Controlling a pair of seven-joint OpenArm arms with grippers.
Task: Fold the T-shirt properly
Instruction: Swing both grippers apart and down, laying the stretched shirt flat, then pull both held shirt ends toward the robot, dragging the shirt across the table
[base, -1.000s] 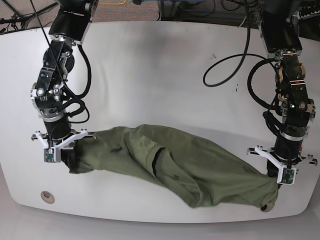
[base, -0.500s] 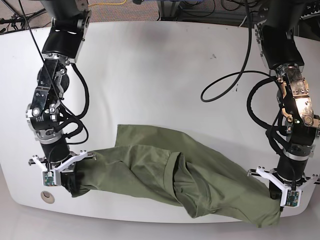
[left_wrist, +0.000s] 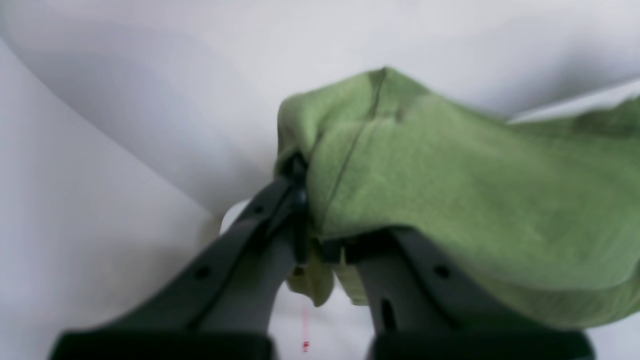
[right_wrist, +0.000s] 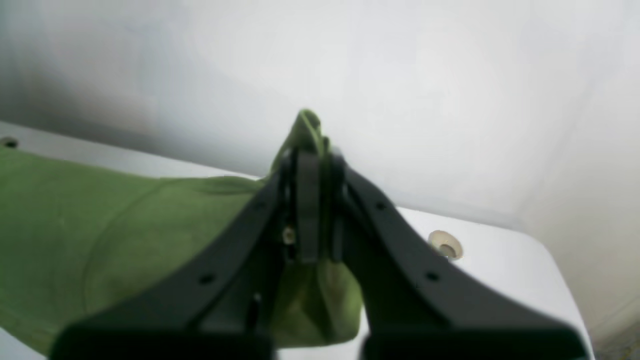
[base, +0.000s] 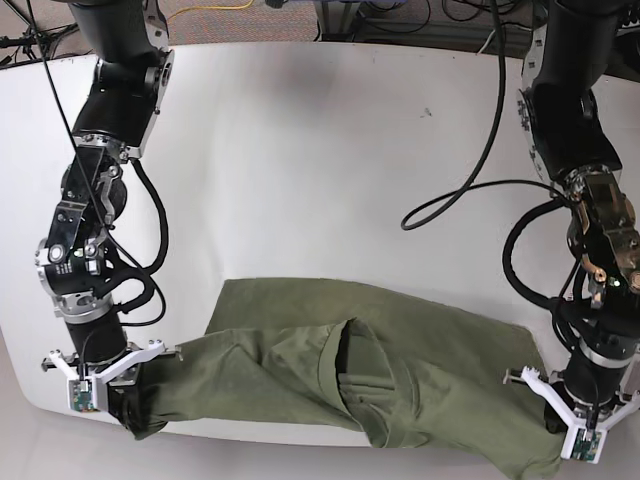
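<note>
Olive T-shirt (base: 340, 375) is lying bunched along near table (base: 300, 150) edge | left gripper (left_wrist: 320, 250) and right gripper (right_wrist: 310, 200) are clamping opposite ends | advice: tension evenly, flatten before folding.

The far table (base: 330, 130) lies open for passing; the T-shirt (base: 340, 375) blocks the near edge, and a cable (base: 470, 180) loops right.

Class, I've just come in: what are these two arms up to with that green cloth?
A two-armed robot is folding a T-shirt. The left gripper and the right gripper are each shut on one end of it, holding it stretched along the near edge of the table. The shirt is bunched and wrinkled, not yet folded.
</note>
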